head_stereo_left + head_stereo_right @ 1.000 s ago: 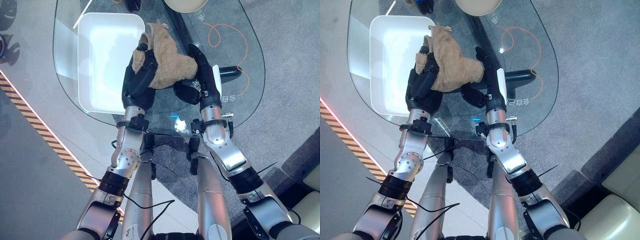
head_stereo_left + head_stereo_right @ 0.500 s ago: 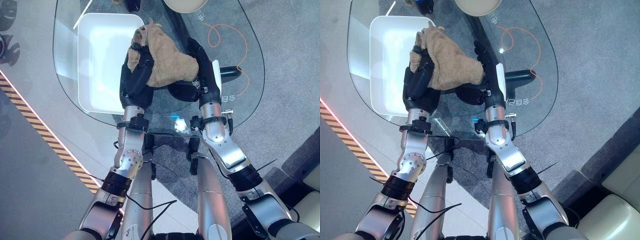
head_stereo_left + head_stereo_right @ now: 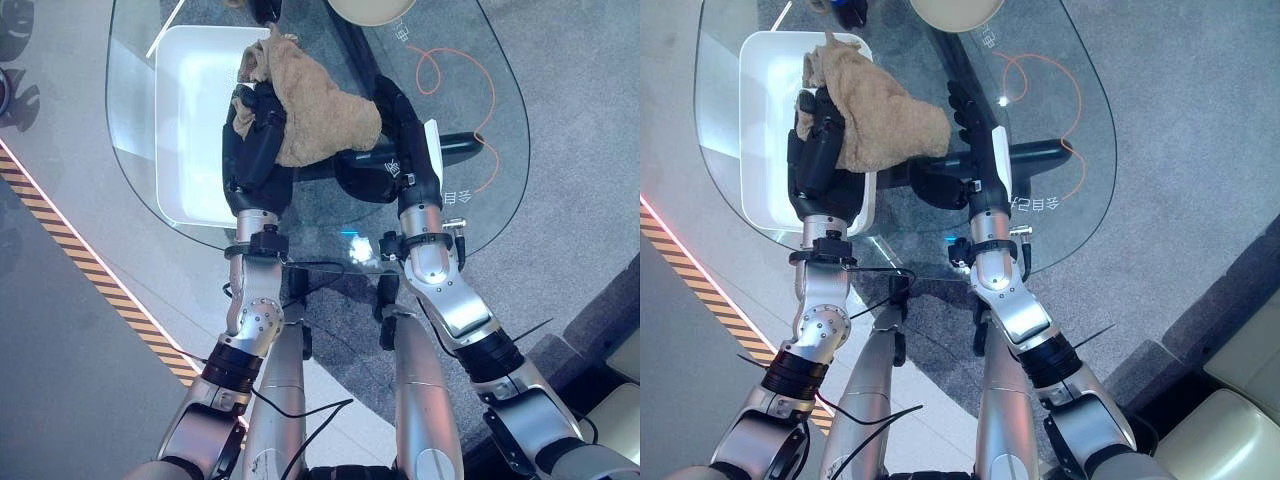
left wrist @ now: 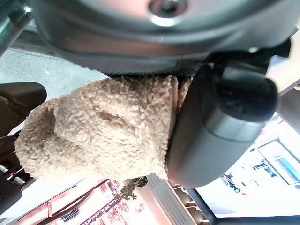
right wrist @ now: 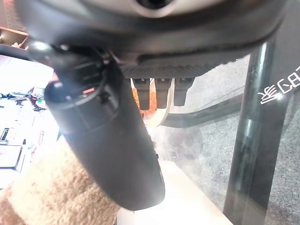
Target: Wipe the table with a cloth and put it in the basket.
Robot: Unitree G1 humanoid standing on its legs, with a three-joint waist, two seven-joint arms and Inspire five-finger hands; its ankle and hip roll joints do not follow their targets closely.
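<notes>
A tan fluffy cloth (image 3: 318,102) hangs bunched from my left hand (image 3: 254,145), which is shut on its left end. That hand sits over the right rim of the white basket (image 3: 188,110) on the glass table (image 3: 495,190). The cloth's other end trails right, close to my right hand (image 3: 402,135). In the left wrist view the cloth (image 4: 101,136) is pressed against the thumb (image 4: 220,126). My right hand is held open above the glass with its fingers (image 5: 161,93) straight, and the cloth (image 5: 47,199) lies beside its thumb (image 5: 112,150).
A round beige object (image 3: 370,10) stands at the table's far edge. An orange cable (image 3: 452,70) and the table's dark base (image 3: 455,146) show through the glass. Yellow-black floor tape (image 3: 80,255) runs along the left.
My left hand has carried the cloth slightly left and up, still over the basket's right rim. The right hand has barely moved.
</notes>
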